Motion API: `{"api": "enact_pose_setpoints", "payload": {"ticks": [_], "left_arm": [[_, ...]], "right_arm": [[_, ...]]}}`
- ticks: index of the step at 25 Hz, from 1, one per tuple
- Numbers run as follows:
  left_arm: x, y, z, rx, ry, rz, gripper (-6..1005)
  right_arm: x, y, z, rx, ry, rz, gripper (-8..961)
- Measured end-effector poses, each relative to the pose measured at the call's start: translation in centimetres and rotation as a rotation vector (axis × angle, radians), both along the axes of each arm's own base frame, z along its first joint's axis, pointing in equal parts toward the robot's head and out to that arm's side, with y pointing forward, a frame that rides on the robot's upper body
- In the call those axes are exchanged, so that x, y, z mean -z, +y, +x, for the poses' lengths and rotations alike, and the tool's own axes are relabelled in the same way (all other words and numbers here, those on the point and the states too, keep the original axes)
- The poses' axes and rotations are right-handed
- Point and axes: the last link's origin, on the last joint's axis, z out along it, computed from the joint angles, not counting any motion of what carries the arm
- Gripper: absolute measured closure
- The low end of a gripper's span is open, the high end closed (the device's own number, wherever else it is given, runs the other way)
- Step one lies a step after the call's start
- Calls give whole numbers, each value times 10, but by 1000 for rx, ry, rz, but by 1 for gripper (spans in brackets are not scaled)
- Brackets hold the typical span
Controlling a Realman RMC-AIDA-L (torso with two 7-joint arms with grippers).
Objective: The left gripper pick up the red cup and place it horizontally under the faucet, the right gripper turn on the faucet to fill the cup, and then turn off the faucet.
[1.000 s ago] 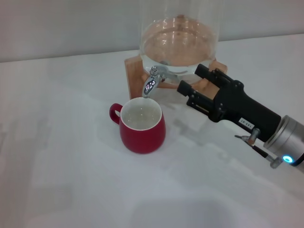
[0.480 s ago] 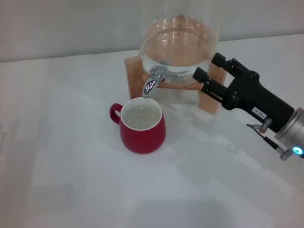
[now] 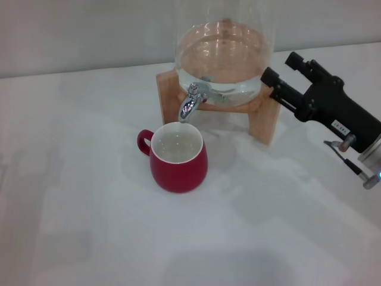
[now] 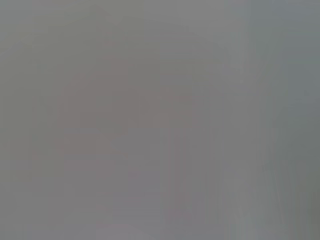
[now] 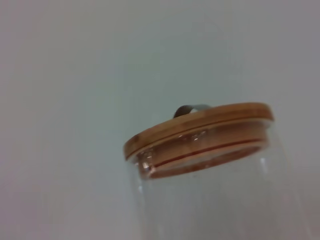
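1. The red cup (image 3: 178,158) stands upright on the white desk (image 3: 71,196), its loop handle toward the robot's left.
2. The cup's cream inside shows; whether it holds water cannot be told.
3. The faucet (image 3: 190,103) hangs just above the cup's far rim, its chrome spout pointing down at the opening.
4. The faucet is fixed to a clear glass dispenser (image 3: 223,53) that sits in a wooden stand (image 3: 262,122) at the back of the desk.
5. The dispenser holds clear liquid in its lower part, with the stand's wood showing through the glass.
6. The right hand (image 3: 284,76) is in the air to the right of the dispenser, beside the stand's right leg and well apart from the faucet and cup.
7. Its two black fingers (image 3: 280,89) point toward the dispenser with a gap between them; it is released and grasps nothing.
8. The right wrist view looks up at the dispenser's top (image 5: 210,170), closed by a wooden lid (image 5: 200,127) with a metal loop handle (image 5: 190,110) on it.
9. The left hand does not appear in the head view, and the left wrist view shows only a plain grey field, so nothing can be said of it.
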Motion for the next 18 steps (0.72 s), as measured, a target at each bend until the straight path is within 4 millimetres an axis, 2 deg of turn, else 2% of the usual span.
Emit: {"api": "enact_pose_setpoints", "payload": {"ticks": [18], "left_arm": [[-1, 6, 0, -11, -1, -1, 121]], "right_arm": [[-31, 22, 18, 99, -24, 140, 162]]}}
